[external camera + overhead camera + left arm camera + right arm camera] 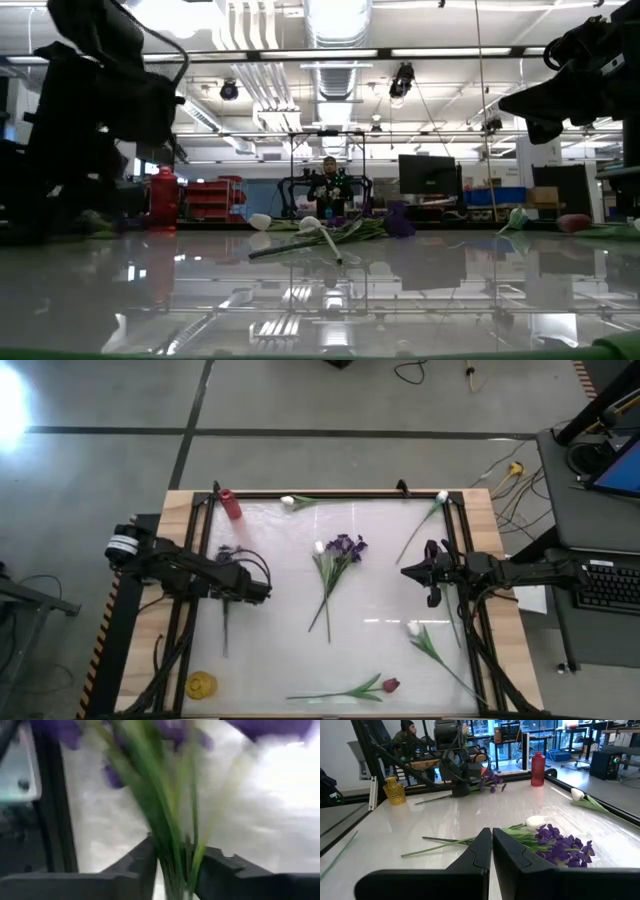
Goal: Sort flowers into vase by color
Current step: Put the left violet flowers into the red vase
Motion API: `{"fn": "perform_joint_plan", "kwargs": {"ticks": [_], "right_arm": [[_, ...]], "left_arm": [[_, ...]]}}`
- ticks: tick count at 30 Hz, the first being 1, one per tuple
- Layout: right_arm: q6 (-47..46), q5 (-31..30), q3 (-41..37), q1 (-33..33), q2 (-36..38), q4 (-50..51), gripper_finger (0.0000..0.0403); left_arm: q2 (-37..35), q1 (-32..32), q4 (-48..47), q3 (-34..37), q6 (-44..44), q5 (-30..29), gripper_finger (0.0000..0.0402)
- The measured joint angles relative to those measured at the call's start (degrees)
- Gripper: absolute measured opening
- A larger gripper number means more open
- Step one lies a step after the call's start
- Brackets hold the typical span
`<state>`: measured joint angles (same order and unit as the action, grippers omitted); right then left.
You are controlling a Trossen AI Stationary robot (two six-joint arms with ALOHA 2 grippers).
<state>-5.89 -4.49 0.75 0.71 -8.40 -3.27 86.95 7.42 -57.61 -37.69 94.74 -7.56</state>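
Note:
A bunch of purple flowers [228, 552] lies at the table's left, its green stem [225, 635] running toward the near edge. My left gripper [232, 592] stands over it, pointing steeply down and closing on the stems [177, 855]. A second purple bunch [345, 547] with a white tulip [320, 547] lies mid-table. More white tulips lie at the far edge [288, 501], far right [441, 497] and near right [414, 628]. A dark red tulip [390, 685] lies at the near edge. My right gripper [408, 571] waits level at the right, shut on nothing. My left gripper has the bunch's thin green stems [180, 867] between its two closing fingers [145, 862], some way below the purple blossoms [112, 775]. The fingers come from above, steeply down, and lie across the stems. The stem's free end [427, 799] rests on the table.
A red vase [231, 505] stands at the far left corner and a yellow vase [202, 684] at the near left. A black frame [330, 494] rims the white tabletop. A person [410, 740] sits beyond the table's left side.

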Motion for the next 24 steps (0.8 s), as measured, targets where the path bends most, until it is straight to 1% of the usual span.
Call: {"fn": "perform_joint_plan", "kwargs": {"ticks": [4, 6, 10, 12, 16, 20, 22, 24], "right_arm": [[-0.02, -0.02, 0.00, 0.02, 0.01, 0.00, 0.0009], [0.00, -0.02, 0.00, 0.00, 0.00, 0.02, 0.0009], [0.00, -0.02, 0.00, 0.02, 0.01, 0.01, 0.0009], [0.03, -0.02, 0.00, 0.02, 0.01, 0.00, 0.0009], [-0.02, -0.02, 0.00, 0.02, 0.00, 0.00, 0.0009], [-0.02, -0.02, 0.00, 0.01, 0.02, 0.00, 0.0009], [0.00, -0.02, 0.00, 0.00, 0.02, 0.01, 0.0009], [0.00, -0.02, 0.00, 0.01, 0.02, 0.00, 0.0009]], "left_arm": [[-0.81, -0.06, -0.12, -5.28, -3.23, -8.17, 0.0032], [-1.79, -0.12, -0.69, -8.22, -5.24, -13.49, 0.0009], [-5.37, -1.49, -0.97, -13.94, -11.53, -24.95, 0.0009], [-7.91, -2.80, -0.69, -16.50, -16.42, -32.27, 0.0004], [-13.90, -6.82, -0.20, -21.29, -27.40, -49.98, 0.0002], [-18.92, -11.16, 4.01, -25.18, -38.68, -67.80, 0.0001], [-20.62, -13.24, 5.89, -26.59, -40.92, -76.07, 0.0001], [-21.80, -15.34, 7.01, -27.63, -40.49, -81.90, 0.0000]]}}
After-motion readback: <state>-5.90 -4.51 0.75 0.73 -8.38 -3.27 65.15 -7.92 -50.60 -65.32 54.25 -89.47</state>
